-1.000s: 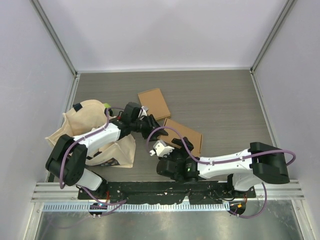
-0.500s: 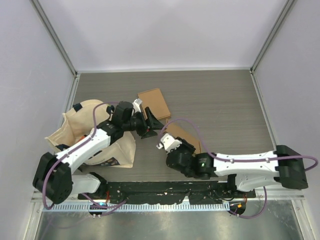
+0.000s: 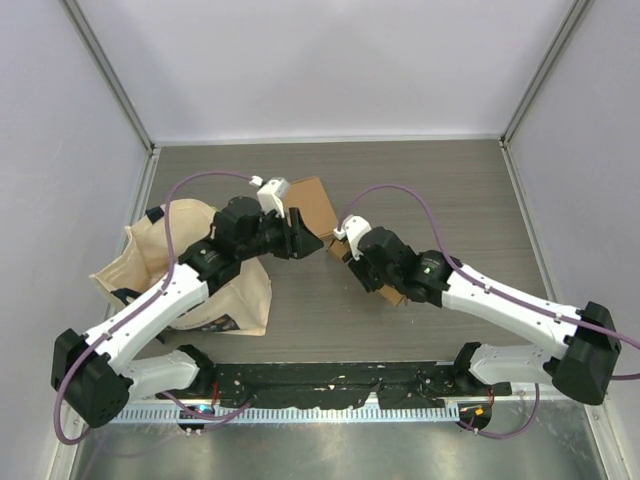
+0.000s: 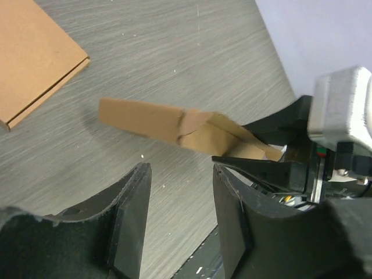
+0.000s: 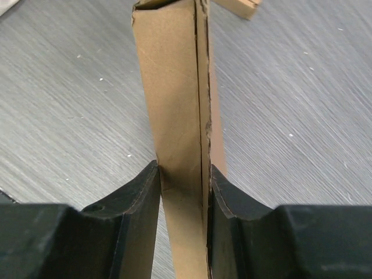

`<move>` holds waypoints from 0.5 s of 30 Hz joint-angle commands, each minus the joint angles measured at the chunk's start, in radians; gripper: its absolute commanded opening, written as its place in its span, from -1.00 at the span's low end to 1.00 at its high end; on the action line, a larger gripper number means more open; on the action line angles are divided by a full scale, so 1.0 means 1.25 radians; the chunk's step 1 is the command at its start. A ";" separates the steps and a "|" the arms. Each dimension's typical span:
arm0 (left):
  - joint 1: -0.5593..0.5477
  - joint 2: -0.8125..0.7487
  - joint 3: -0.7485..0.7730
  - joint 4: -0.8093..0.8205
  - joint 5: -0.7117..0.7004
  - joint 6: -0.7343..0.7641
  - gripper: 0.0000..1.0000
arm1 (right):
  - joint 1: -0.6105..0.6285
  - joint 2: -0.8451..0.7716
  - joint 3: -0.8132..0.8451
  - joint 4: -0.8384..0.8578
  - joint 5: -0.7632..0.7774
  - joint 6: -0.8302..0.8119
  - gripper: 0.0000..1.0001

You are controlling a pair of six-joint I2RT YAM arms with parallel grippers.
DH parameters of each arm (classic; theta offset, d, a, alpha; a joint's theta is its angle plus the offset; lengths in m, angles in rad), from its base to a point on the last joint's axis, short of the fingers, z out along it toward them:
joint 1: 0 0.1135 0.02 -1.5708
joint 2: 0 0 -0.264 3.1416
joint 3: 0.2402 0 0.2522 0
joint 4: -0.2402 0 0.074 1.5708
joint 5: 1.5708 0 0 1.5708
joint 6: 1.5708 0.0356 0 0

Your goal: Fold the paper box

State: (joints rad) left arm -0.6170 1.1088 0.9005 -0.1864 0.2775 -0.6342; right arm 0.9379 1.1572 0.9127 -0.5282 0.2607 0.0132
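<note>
A brown paper box [image 5: 174, 87], partly folded, stands on edge between the fingers of my right gripper [image 5: 183, 174], which is shut on it. In the top view that box [image 3: 336, 243] pokes out toward the left from the right gripper [image 3: 347, 249] and runs back under the arm. From the left wrist, the box [image 4: 192, 131] hangs above the table, just beyond my left gripper [image 4: 180, 174], which is open with nothing between its fingers. The left gripper [image 3: 305, 240] is close to the box's left end, not touching it.
A second flat brown cardboard piece [image 3: 310, 203] lies on the table behind the grippers, also at the left wrist view's top left [image 4: 35, 58]. A beige cloth bag [image 3: 200, 285] sits at the left under the left arm. Grey walls enclose the table.
Both arms have moved up a little near the table's middle. The right gripper has shut on the box and raised it. The left gripper has come up beside it.
</note>
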 commanded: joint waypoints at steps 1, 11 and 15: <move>-0.056 0.053 0.050 -0.023 -0.045 0.141 0.07 | -0.025 0.066 0.036 -0.081 -0.197 -0.007 -0.48; -0.067 0.130 0.086 -0.025 -0.055 0.165 -0.04 | -0.090 0.105 0.056 -0.105 -0.307 -0.077 -0.62; -0.067 0.157 0.092 -0.030 -0.049 0.177 -0.02 | -0.094 0.111 0.054 -0.100 -0.308 -0.079 -0.63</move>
State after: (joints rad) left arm -0.7021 1.2781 0.9680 -0.2314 0.2173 -0.4545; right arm 0.8204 1.2732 0.9710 -0.5938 -0.0662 -0.0734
